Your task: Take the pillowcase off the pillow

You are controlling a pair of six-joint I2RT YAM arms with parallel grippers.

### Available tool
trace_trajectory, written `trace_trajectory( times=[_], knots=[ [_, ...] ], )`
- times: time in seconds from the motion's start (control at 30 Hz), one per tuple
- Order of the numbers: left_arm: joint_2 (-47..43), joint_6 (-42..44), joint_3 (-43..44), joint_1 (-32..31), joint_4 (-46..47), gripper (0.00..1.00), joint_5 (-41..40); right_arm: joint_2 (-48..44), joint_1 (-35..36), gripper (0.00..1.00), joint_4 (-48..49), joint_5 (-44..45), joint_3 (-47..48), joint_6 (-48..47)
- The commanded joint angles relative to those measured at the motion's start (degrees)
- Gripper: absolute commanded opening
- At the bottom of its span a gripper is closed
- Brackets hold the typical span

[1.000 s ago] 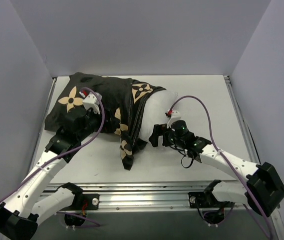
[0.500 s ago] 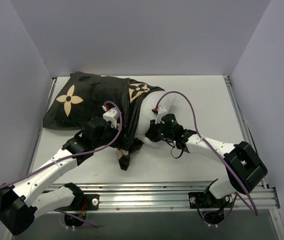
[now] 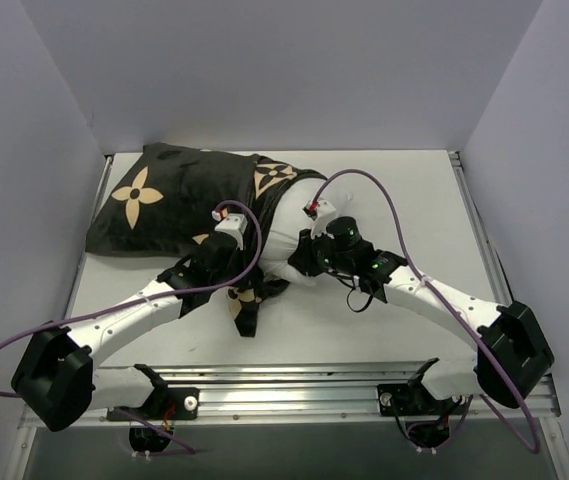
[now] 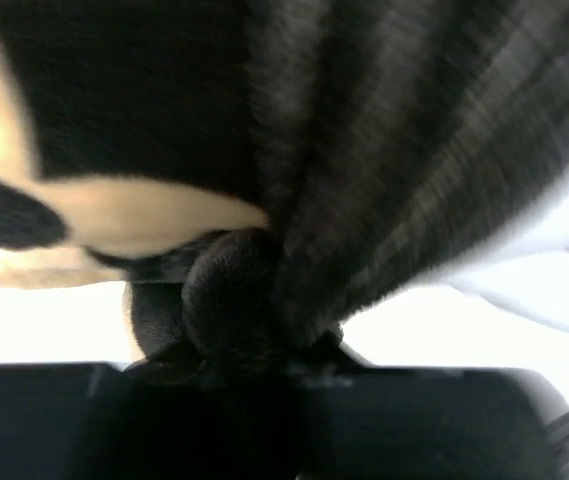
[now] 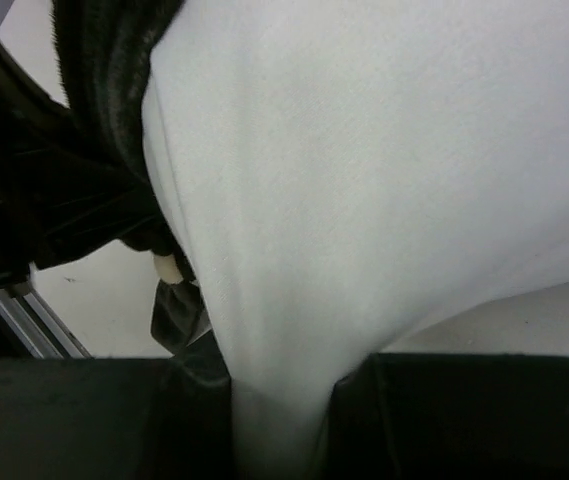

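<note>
Both jaws clamp cloth: left jaws the pillowcase (image 3: 179, 190), right jaws the mostly hidden pillow (image 5: 364, 180).

Black flowered pillowcase (image 3: 169, 200) sprawls across far-left of table (image 3: 414, 190), white pillow (image 3: 294, 225) bulging from its open right end. Left gripper (image 3: 236, 268) buried in bunched fabric at pillowcase's near edge. Right gripper (image 3: 302, 258) pressed into exposed pillow, just beside left gripper. Jaws hidden from above. Loose fold of pillowcase trails toward arm bases.
</note>
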Motion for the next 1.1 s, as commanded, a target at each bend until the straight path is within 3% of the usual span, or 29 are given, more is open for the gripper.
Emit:
trace_trajectory(
  times=[0.0,0.17,0.3,0.43,0.53,0.63,0.73,0.77,0.83,0.87,0.9,0.97,1.0,1.07],
  knots=[
    [2.4,-3.4,-0.6,0.0,2.8,0.03,-10.6,-8.9,0.3,0.00,0.0,-1.3,6.7,-1.0],
    [3.1,-13.8,-4.2,1.7,0.5,0.02,-25.6,-16.1,-1.3,0.00,-7.0,-2.0,12.8,-1.6],
    [4.4,-22.2,-8.9,6.3,0.1,0.02,-28.9,-21.6,-5.3,0.00,-12.3,-6.1,18.0,-0.6],
    [4.6,-26.0,-11.5,11.2,4.3,0.02,-26.7,-24.0,-8.0,0.00,-17.2,-10.9,18.6,-0.6],
    [4.0,-23.7,-9.8,11.2,5.4,0.03,-22.7,-24.5,-8.0,0.00,-19.1,-14.6,14.0,0.0],
    [0.8,-20.6,-8.9,10.4,6.4,0.10,-16.3,-24.4,-7.9,0.00,-17.7,-19.0,5.7,2.8],
    [-4.8,-16.7,-7.3,8.3,4.4,0.30,-11.5,-24.2,-6.2,0.00,-14.7,-19.9,-0.5,6.3],
    [-7.5,-15.6,-5.8,7.0,3.2,0.35,-10.7,-24.1,-4.8,0.10,-14.4,-19.5,-3.3,6.6],
    [-10.0,-11.2,-3.8,5.7,-0.1,0.53,-8.2,-23.8,-3.6,0.30,-15.5,-17.8,-4.3,6.4],
    [-12.0,-9.6,-1.6,5.0,-1.0,0.61,-6.1,-24.0,-3.3,0.50,-17.5,-16.8,-4.3,6.2],
    [-12.9,-7.9,-0.4,3.8,-2.2,0.75,-4.6,-24.4,-3.2,0.59,-18.4,-15.7,-4.0,6.1],
    [-14.3,-3.2,2.0,3.0,-3.3,0.86,0.4,-25.6,-4.0,0.80,-21.7,-8.1,-2.2,6.5],
    [-14.2,-1.9,5.1,2.6,-5.1,0.94,1.5,-25.8,-5.6,0.86,-22.9,-5.4,-1.4,6.8],
    [-12.8,2.5,8.8,2.5,-8.5,0.97,3.8,-25.9,-8.4,0.96,-26.1,0.8,0.1,7.9]
  ],
)
